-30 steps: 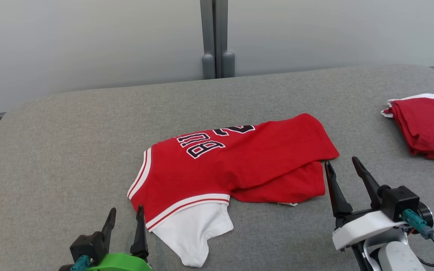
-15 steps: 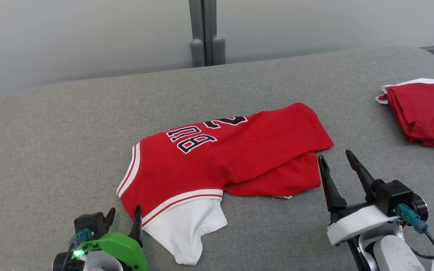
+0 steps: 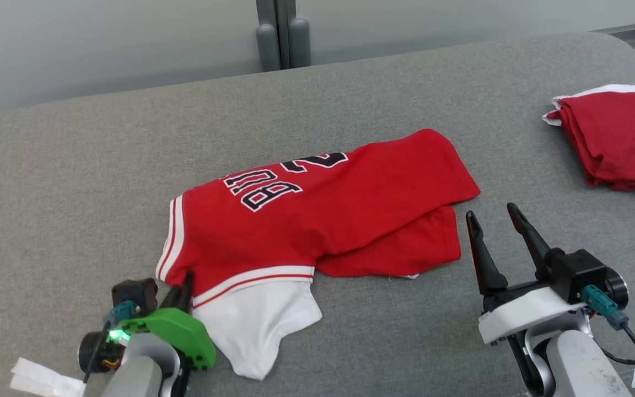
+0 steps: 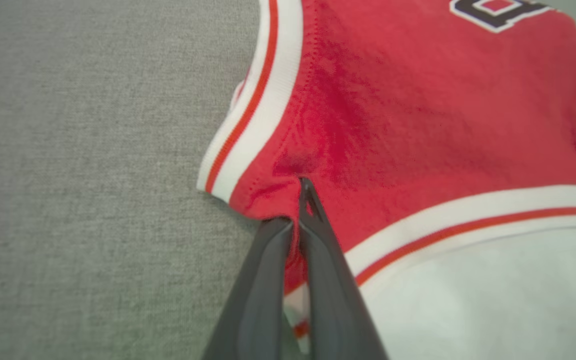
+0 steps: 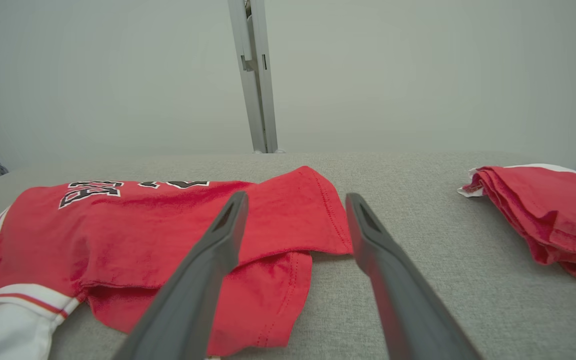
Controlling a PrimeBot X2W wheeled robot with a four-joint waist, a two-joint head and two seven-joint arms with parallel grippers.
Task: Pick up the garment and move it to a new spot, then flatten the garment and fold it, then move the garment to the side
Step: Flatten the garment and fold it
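Left gripper (image 4: 302,187): you have it clamped on the garment (image 4: 418,100) at its near red corner, beside the striped trim.
Right gripper (image 3: 489,212): fingers apart, just off the hem.
Garment: mid-worktop (image 3: 75,182), partly doubled over.
Handling: likely light and limp, apt to drape; take the hem corner too.

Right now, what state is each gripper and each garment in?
left gripper, shut on the jersey at its near left corner
right gripper, open, empty, beside the jersey's hem
jersey, lying rumpled on the table, one layer doubled over, not flat
second red garment, folded, resting at the table's right edge
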